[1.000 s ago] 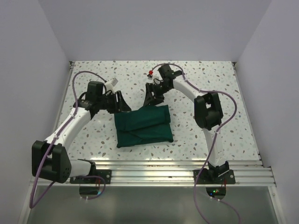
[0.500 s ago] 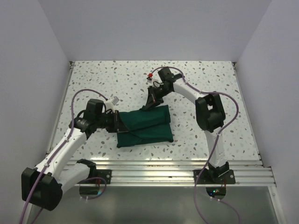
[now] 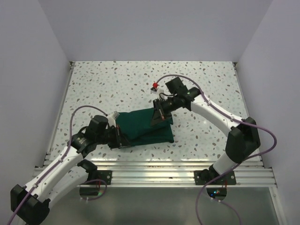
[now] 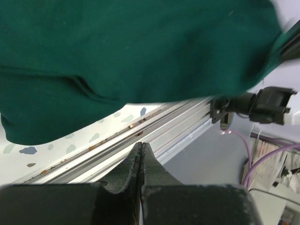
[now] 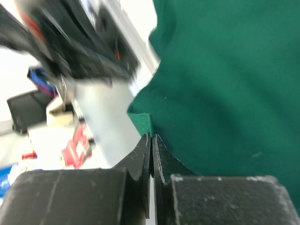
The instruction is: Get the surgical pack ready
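Note:
The surgical pack (image 3: 140, 127) is a dark green cloth bundle lying on the speckled table, near the front. My right gripper (image 3: 156, 118) is over the pack's far right part, shut on a folded edge of the cloth (image 5: 143, 123). In the right wrist view, green cloth (image 5: 225, 70) fills the area beyond the fingertips (image 5: 151, 137). My left gripper (image 3: 120, 137) is at the pack's near left corner, shut with nothing visible between its fingers (image 4: 141, 146). In the left wrist view the cloth (image 4: 140, 47) lies beyond the tips, apart from them.
An aluminium rail (image 3: 154, 166) runs along the table's near edge, also seen as the rail (image 4: 154, 136) just past the left fingertips. White walls close in the table on three sides. The speckled tabletop (image 3: 103, 84) lies bare behind the pack.
Both grippers have gone from open to shut. The left arm swung toward the near left corner of the pack. The right gripper came forward over the pack with the far edge.

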`<control>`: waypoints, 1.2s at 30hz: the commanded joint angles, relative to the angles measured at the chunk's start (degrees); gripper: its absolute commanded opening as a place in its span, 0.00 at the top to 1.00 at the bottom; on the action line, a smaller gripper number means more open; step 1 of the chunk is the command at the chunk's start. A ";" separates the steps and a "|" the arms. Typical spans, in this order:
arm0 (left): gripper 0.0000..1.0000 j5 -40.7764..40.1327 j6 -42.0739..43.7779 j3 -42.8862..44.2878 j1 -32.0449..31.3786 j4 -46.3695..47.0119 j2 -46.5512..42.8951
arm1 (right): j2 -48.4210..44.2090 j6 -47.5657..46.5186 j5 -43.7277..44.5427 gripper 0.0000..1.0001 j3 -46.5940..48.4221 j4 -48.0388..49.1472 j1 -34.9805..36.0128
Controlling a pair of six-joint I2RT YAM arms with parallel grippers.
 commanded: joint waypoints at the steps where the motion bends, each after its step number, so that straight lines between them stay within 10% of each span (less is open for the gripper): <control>1: 1.00 -3.90 -4.03 4.02 -0.26 -0.93 -1.41 | -3.51 0.99 0.55 1.00 -8.08 0.36 3.55; 8: 0.97 -13.65 -3.77 10.08 -0.17 -11.48 1.57 | -10.10 4.24 1.26 1.00 -21.36 5.90 7.68; 18: 0.44 -26.59 0.70 17.12 1.84 -14.56 12.02 | -11.69 5.82 0.21 1.00 -22.42 9.58 7.95; 36: 0.42 -19.65 11.44 15.89 14.33 -9.47 20.65 | -7.30 4.43 -0.06 1.00 -27.42 10.03 12.17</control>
